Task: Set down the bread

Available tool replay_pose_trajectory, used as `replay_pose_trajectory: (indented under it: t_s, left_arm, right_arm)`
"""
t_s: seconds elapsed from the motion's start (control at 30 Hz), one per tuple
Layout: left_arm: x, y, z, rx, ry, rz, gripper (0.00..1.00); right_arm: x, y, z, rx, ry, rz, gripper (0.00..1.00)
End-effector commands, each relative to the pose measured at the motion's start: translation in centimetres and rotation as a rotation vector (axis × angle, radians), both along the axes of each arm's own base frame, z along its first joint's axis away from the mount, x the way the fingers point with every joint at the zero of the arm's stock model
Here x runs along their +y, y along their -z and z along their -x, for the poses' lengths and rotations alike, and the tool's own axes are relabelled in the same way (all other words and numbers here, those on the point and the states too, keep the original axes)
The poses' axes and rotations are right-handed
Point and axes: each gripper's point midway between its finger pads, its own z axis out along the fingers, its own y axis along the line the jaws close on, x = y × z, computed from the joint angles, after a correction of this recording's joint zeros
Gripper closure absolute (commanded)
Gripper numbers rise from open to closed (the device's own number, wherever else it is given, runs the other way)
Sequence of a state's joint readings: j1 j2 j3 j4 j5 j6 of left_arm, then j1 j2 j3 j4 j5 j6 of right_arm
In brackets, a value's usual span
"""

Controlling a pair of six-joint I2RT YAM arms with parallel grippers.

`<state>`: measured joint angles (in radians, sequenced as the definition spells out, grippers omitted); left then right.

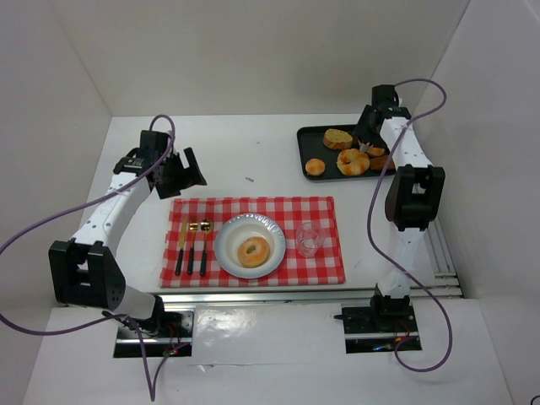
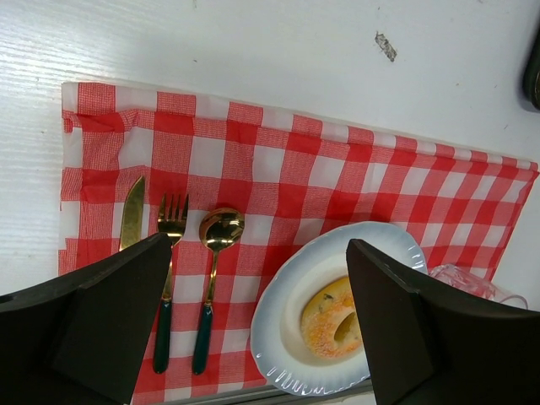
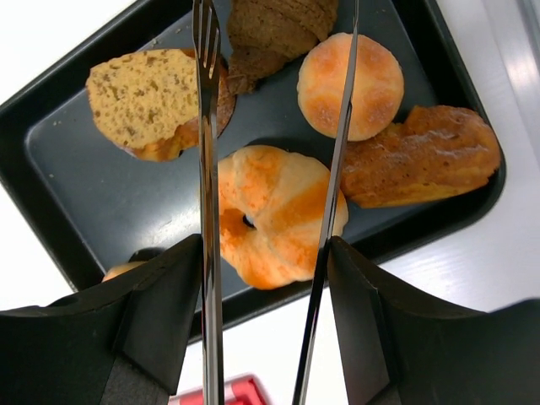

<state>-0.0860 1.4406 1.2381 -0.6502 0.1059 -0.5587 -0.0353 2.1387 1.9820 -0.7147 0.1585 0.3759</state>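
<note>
A black tray [image 1: 304, 148] at the back right holds several breads: a ring-shaped bread [image 3: 270, 211], a brown slice [image 3: 143, 101], a round bun [image 3: 350, 84], a long pastry [image 3: 422, 164] and a dark croissant [image 3: 278, 29]. My right gripper [image 3: 263, 245] holds metal tongs [image 3: 205, 169]. The tongs are spread open over the ring-shaped bread and hold nothing. A white plate [image 1: 228, 245] on the checked placemat carries a ring-shaped bread [image 1: 252, 251]. My left gripper [image 2: 260, 245] is open and empty above the placemat's left part.
A red-and-white placemat [image 1: 321, 211] lies at the table's front middle. On it are a knife [image 2: 131, 215], a fork [image 2: 169, 253] and a spoon [image 2: 218, 232] left of the plate, and a clear glass [image 1: 308, 239] to its right. White walls enclose the table.
</note>
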Motion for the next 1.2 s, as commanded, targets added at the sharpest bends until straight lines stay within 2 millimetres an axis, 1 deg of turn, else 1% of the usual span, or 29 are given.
replay_pose_trajectory:
  t_s: [0.0,0.03,0.07,0.1,0.13,0.27,0.3,0.33,0.37,0.47,0.5,0.57,0.6,0.63,0.77,0.8,0.87,0.9,0.93,0.97,1.0,1.03,1.1,1.13,1.17]
  left_arm:
    - [-0.6,-1.4,-1.3,-0.045,-0.004,0.029,0.02]
    - [-0.6,-1.4,-1.3,-0.045,-0.004,0.029,0.02]
    - [-0.6,-1.4,-1.3,-0.045,-0.004,0.029,0.02]
    - [-0.4,-1.3,-1.3,-0.046,-0.010,0.022,0.02]
    - [-0.4,-1.3,-1.3,-0.046,-0.010,0.022,0.02]
    - [-0.4,-1.3,-1.3,-0.046,-0.010,0.022,0.02]
    - [-0.4,-1.3,-1.3,-0.046,-0.010,0.022,0.02]
    - [-0.4,-1.7,-1.5,-0.055,-0.010,0.023,0.02]
    - [-0.4,-1.7,-1.5,-0.055,-0.010,0.023,0.02]
    - [-0.3,-1.7,-1.5,-0.056,-0.015,0.016,0.02]
    - [-0.3,-1.7,-1.5,-0.056,-0.015,0.016,0.02]
    - [-0.2,-1.6,-1.5,-0.057,-0.008,0.010,0.02]
    - [-0.2,-1.6,-1.5,-0.057,-0.008,0.010,0.02]
    - [-0.2,-1.6,-1.5,-0.057,-0.008,0.010,0.02]
    - [-0.2,-1.6,-1.5,-0.057,-0.008,0.010,0.02]
    - [-0.2,-1.6,-1.5,-0.057,-0.008,0.010,0.02]
    - [-0.2,-1.6,-1.5,-0.057,-0.008,0.010,0.02]
    - [-0.2,-1.6,-1.5,-0.057,-0.008,0.010,0.02]
    - [-0.2,-1.6,-1.5,-0.057,-0.008,0.010,0.02]
    - [-0.2,-1.6,-1.5,-0.057,-0.008,0.010,0.02]
    - [-0.2,-1.6,-1.5,-0.057,-0.008,0.010,0.02]
    - [-0.2,-1.6,-1.5,-0.057,-0.008,0.010,0.02]
    - [-0.2,-1.6,-1.5,-0.057,-0.008,0.010,0.02]
    - [-0.1,-1.6,-1.5,-0.058,-0.014,0.003,0.02]
    - [-0.1,-1.6,-1.5,-0.058,-0.014,0.003,0.02]
  right_arm:
    - [-0.4,-1.9,-2.3,-0.091,-0.001,0.005,0.34]
    - [-0.4,-1.7,-2.5,-0.090,-0.001,0.005,0.34]
    - [-0.4,-2.1,-2.7,-0.099,-0.001,0.005,0.34]
    - [-0.9,-1.2,-2.5,-0.074,0.008,0.005,0.34]
    - [-1.0,-1.7,-2.7,-0.086,0.002,0.011,0.34]
    - [-1.0,-1.5,-3.3,-0.086,0.002,0.011,0.34]
    - [-1.0,-1.8,-3.5,-0.095,0.002,0.012,0.36]
    - [-1.3,-1.7,-3.6,-0.091,0.003,0.003,0.38]
    - [-1.2,-1.7,-3.6,-0.092,-0.004,-0.004,0.38]
    - [-0.9,-1.7,-3.6,-0.092,-0.013,-0.014,0.47]
    - [-1.2,-1.7,-3.6,-0.093,-0.012,-0.022,0.48]
    - [-1.2,-1.7,-3.6,-0.093,-0.012,-0.022,0.48]
    - [-1.2,-2.2,-3.5,-0.102,-0.012,-0.022,0.48]
    - [-1.2,-2.2,-3.5,-0.102,-0.012,-0.022,0.48]
    - [-1.4,-1.7,-3.2,-0.082,-0.005,-0.015,0.29]
    - [-1.4,-1.1,-3.2,-0.071,-0.005,-0.016,0.27]
    - [-1.4,-0.7,-3.1,-0.059,-0.005,-0.017,0.27]
    - [-1.4,-0.2,-3.2,-0.050,-0.005,-0.018,0.27]
    - [-1.4,-0.2,-3.2,-0.050,-0.005,-0.018,0.27]
    - [-1.4,0.3,-3.2,-0.041,-0.004,-0.018,0.27]
    - [-1.4,0.3,-3.2,-0.040,-0.004,-0.018,0.27]
    - [-1.4,0.9,-3.2,-0.030,-0.004,-0.019,0.27]
    - [-1.4,1.0,-3.4,-0.031,-0.004,-0.019,0.27]
    - [-1.4,1.5,-3.4,-0.022,-0.004,-0.019,0.29]
    - [-1.4,1.5,-3.4,-0.022,-0.004,-0.019,0.29]
